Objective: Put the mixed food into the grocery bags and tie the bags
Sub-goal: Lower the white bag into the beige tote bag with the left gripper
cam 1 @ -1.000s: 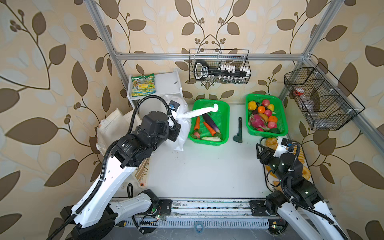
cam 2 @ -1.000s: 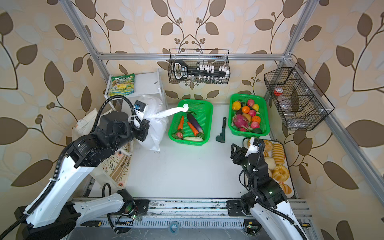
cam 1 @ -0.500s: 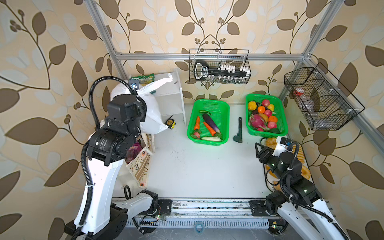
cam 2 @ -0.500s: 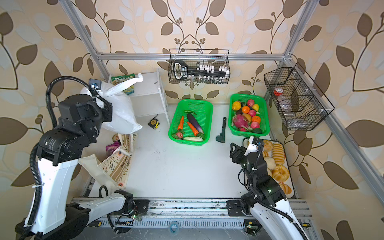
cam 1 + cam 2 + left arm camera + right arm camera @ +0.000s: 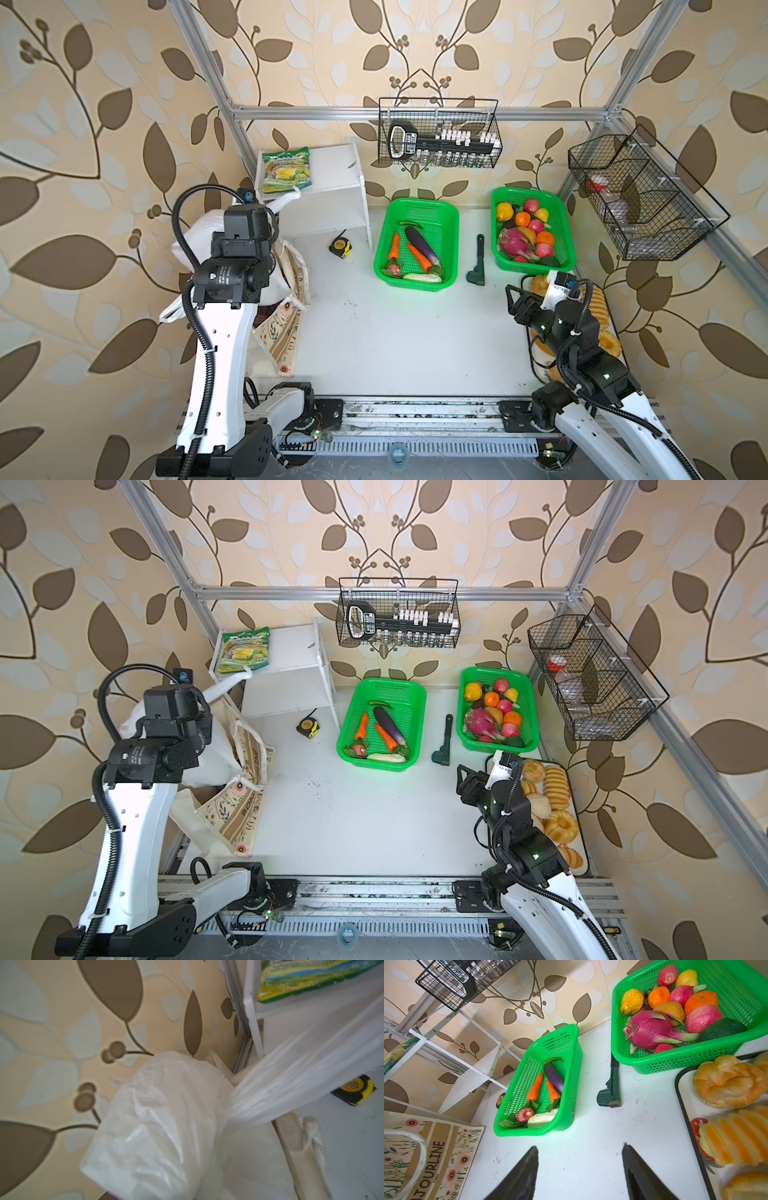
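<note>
Where the white plastic bag (image 5: 155, 1126) sits: at the far left edge of the table, against the wallpaper and just beside the white shelf (image 5: 328, 183). It bulges, and the plastic hides what is inside.
Bag neck: gathered tight, with one handle pulled out straight toward the shelf. In both top views the handle's loose end lies just below the yellow-green packet (image 5: 286, 170) on the shelf top.
Left gripper (image 5: 271, 214): raised over the white plastic bag. Its fingers are hidden under the wrist, but it is closed down tight, with the stretched handle running into it.
Tote (image 5: 245, 800): cream cloth with dark lettering, lying on the table at the left, partly under the left arm and touching the white plastic bag. Whether the white plastic bag rests inside it cannot be told.
Right gripper (image 5: 579, 1167): held well above the table at the right, fingers spread well apart, nothing between them.
Vegetable basket (image 5: 419, 201): green, at the back in the middle, holding carrots and an aubergine.
Fruit basket (image 5: 525, 190): green, to the right of the vegetable basket, just beyond the right gripper.
Dark tool (image 5: 478, 266): flat on the table between the two baskets.
Bread tray (image 5: 688, 1108): along the right edge beside the right arm, loaded with golden rolls.
Tape measure (image 5: 340, 248): on the table at the foot of the shelf.
</note>
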Controlling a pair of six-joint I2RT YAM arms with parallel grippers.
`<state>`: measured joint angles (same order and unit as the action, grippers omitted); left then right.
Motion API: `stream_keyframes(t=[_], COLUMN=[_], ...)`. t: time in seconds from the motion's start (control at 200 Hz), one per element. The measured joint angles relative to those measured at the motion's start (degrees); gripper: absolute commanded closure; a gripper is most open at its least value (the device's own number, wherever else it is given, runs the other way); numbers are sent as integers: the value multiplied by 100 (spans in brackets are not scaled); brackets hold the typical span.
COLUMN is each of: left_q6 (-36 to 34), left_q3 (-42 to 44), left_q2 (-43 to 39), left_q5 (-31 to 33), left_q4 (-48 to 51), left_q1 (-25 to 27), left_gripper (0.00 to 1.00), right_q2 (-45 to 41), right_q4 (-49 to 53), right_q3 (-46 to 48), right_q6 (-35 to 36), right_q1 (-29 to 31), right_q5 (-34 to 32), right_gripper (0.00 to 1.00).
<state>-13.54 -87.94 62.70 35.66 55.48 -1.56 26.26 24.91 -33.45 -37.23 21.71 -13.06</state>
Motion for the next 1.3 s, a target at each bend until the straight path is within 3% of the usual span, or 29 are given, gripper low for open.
stream_keyframes(t=[0.315,0.53,0.645,0.72,0.82,0.86,0.975,1.045,1.155,1.3], left_q6=[186,404,671,863,1132,1224,1506,1659,1845,2024], left_q3=[297,302,479,616,776,844,1001,1014,1012,946], left_q2=[-350,103,422,542,627,645,758,861,857,636], left_q5=[-726,-1362,-1856,-2129,-2524,-2632,-2841,-2951,-3023,-3040], left_q4=[57,197,175,168,72,17,-114,-136,-201,-354], left_q1=[-2,-345,-903,-1237,-1550,-1620,-1843,-2037,-2210,-2210], left_gripper=[100,100,91,76,73,66,67,61,60,45], right_q2=[79,114,81,31,-11,-11,-11,-11,-11,0], right_q4=[-83,-87,-74,-68,-68,-68,-68,-63,-63,-63], right_q3=[0,0,0,0,0,0,0,0,0,0], right_q6=[-44,-66,-66,-66,-63,-66,-63,-61,-39,-24], right_q1=[0,0,0,2,0,0,2,0,0,0], right_q5=[66,87,85,81,79,76,74,66,59,42], right_gripper=[36,36,36,36,36,36,36,36,36,36])
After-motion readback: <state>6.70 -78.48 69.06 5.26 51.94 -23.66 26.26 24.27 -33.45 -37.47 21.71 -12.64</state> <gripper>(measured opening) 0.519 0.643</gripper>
